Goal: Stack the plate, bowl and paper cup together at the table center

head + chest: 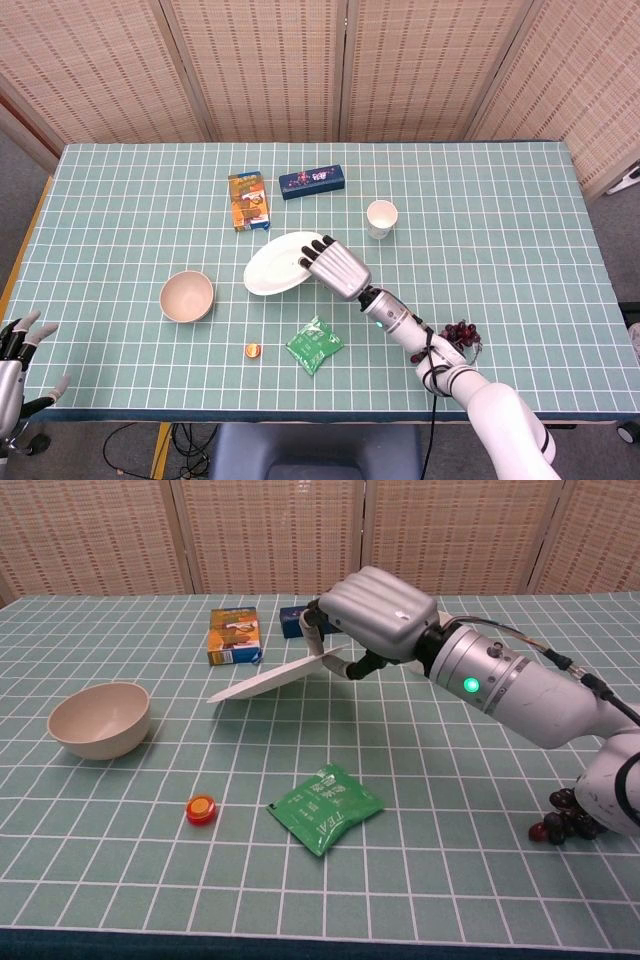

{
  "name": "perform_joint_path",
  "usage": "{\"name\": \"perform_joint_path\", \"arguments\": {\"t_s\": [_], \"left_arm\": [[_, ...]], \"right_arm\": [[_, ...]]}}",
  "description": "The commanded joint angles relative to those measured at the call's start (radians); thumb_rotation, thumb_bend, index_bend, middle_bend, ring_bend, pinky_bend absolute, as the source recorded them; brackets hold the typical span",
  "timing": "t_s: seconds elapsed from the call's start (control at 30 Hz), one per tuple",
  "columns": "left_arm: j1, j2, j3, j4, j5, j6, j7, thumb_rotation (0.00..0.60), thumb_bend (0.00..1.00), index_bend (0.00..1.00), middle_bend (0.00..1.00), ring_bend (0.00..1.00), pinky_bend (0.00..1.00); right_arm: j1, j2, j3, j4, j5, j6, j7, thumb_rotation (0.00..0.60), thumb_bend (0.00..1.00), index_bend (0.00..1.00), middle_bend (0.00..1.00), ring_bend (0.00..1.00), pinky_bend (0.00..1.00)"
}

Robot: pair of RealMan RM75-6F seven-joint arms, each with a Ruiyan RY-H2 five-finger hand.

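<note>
Green checked cloth covers the table (pixel 120 190). No writing can be read on the orange carton (pixel 249 201) or dark blue box (pixel 311 181); the green sachet (pixel 326 808) reads "TEA". A flat white plate (pixel 268 681) is gripped at its rim by the right hand (pixel 371 615) and held tilted above the table centre. The beige bowl (pixel 187 295) sits left, the white paper cup (pixel 381 218) right. Grapes (pixel 565 822) and a small orange cap (pixel 201 808) lie nearby. The left hand (pixel 15 350) is seen with fingers spread.
</note>
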Motion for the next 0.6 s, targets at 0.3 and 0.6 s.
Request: {"name": "perform_joint_path", "arguments": {"t_s": [0.3, 0.6], "left_arm": [[-0.002, -0.006, 0.001, 0.005, 0.011, -0.002, 0.0, 0.6, 0.22, 0.21, 0.1, 0.1, 0.19], [-0.012, 0.003, -0.001, -0.006, 0.024, -0.01, 0.007, 0.6, 0.22, 0.21, 0.1, 0.1, 0.19]], "right_arm": [[-0.064, 0.088, -0.007, -0.178, 0.064, -0.058, -0.117, 0.6, 0.02, 0.06, 0.16, 0.17, 0.31], [-0.116, 0.325, 0.015, -0.603, 0.147, -0.143, -0.319, 0.6, 0.0, 0.0, 0.05, 0.07, 0.2]]}}
